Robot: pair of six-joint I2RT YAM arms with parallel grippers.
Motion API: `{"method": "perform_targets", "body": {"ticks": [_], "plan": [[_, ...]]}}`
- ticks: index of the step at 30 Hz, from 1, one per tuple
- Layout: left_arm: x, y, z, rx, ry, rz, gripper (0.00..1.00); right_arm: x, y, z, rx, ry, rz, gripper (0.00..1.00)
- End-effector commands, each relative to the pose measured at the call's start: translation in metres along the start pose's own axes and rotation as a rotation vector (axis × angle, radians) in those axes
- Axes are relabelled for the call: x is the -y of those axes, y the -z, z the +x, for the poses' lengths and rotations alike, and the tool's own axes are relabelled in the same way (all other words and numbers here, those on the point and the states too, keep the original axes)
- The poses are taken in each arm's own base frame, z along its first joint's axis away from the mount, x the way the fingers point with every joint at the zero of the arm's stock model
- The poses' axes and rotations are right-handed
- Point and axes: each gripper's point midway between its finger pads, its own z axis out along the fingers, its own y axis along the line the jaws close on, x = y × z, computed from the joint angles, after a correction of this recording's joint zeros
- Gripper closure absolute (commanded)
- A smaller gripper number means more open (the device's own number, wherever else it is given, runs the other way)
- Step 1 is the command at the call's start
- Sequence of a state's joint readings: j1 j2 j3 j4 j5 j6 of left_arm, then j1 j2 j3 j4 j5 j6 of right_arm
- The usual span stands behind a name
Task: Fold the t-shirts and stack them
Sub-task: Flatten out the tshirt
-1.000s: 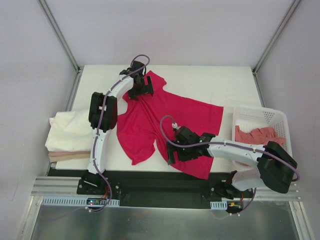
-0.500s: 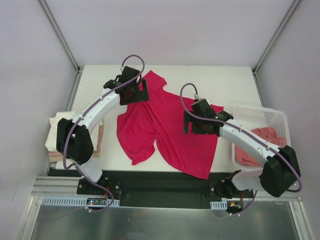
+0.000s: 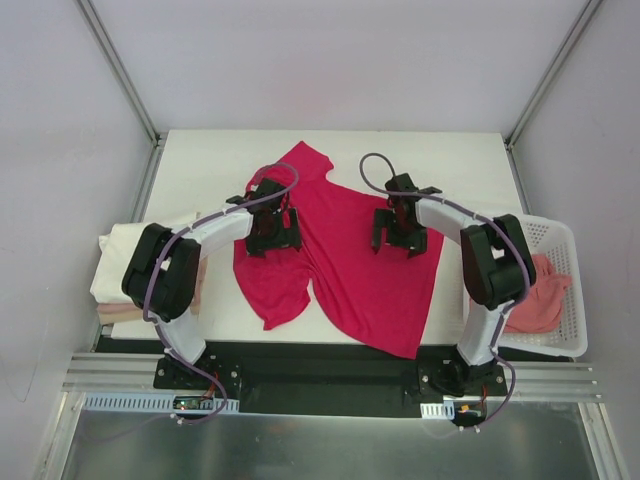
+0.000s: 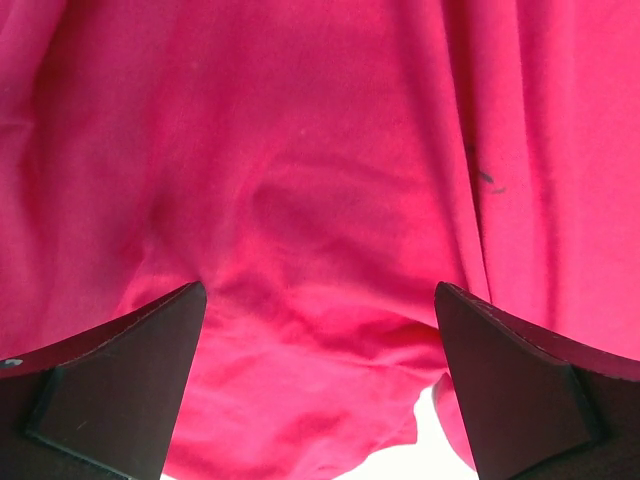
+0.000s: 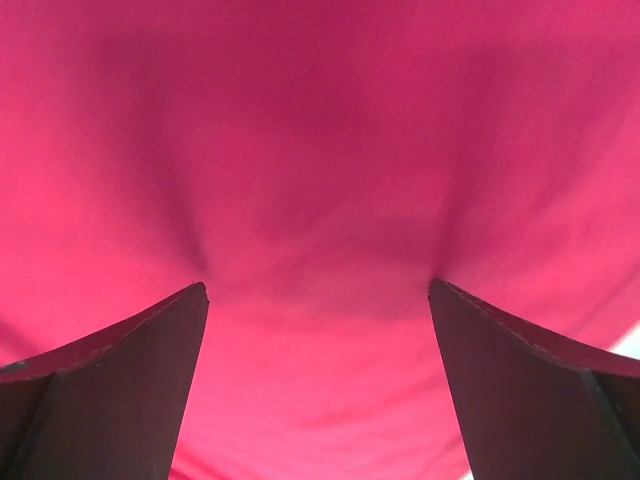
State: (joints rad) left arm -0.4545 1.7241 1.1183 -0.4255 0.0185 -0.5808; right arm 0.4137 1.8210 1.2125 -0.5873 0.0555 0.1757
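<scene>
crimson t-shirt: soft, creased cloth | left end effector: fingers spread apart | right end effector: fingers spread apart

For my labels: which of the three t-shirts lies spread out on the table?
The crimson-pink t-shirt, flat across the middle. The cream-white t-shirt sits folded at the left edge; the salmon-pink t-shirt is bunched in the basket.
</scene>
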Motion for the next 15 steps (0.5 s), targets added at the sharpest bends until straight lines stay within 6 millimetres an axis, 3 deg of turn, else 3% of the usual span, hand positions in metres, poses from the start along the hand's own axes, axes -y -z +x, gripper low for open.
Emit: {"method": "perform_targets", "body": {"ticks": [1,2,4,5,7,8,9,11,12,14,15], "plan": [[-0.005,-0.013,-0.002,0.004,0.013,-0.013,0.01,0.010,-0.012,-0.027,-0.030,-0.017,-0.017,0.03],[-0.008,-0.015,-0.002,0.002,0.012,-0.020,0.01,0.019,-0.015,-0.030,-0.041,-0.030,-0.005,0.03],[-0.017,-0.020,-0.005,-0.004,0.035,-0.036,0.01,0.008,-0.020,-0.035,-0.074,-0.014,-0.076,0.03],[-0.021,-0.023,-0.008,-0.002,0.048,-0.040,0.01,0.007,-0.014,-0.052,-0.056,-0.011,-0.077,0.03],[-0.029,-0.028,-0.017,-0.010,0.078,-0.043,0.01,0.009,-0.024,-0.058,-0.104,0.007,-0.067,0.03],[-0.030,-0.029,-0.019,-0.013,0.081,-0.038,0.01,0.008,-0.014,-0.080,-0.080,0.002,-0.072,0.03],[-0.029,-0.030,-0.024,-0.009,0.082,-0.033,0.01,0.010,-0.025,-0.081,-0.109,0.004,-0.061,0.03],[-0.030,-0.033,-0.028,-0.016,0.072,-0.026,0.01,0.010,-0.016,-0.113,-0.079,-0.007,-0.080,0.03],[-0.027,-0.033,-0.034,-0.008,0.068,-0.016,0.01,0.010,-0.028,-0.118,-0.098,-0.011,-0.086,0.03],[-0.023,-0.035,-0.042,-0.008,0.061,0.003,0.00,0.018,-0.031,-0.133,-0.101,-0.046,-0.101,0.03],[-0.021,-0.036,-0.045,-0.009,0.060,0.011,0.01,0.014,-0.036,-0.149,-0.083,-0.057,-0.138,0.03]]}}
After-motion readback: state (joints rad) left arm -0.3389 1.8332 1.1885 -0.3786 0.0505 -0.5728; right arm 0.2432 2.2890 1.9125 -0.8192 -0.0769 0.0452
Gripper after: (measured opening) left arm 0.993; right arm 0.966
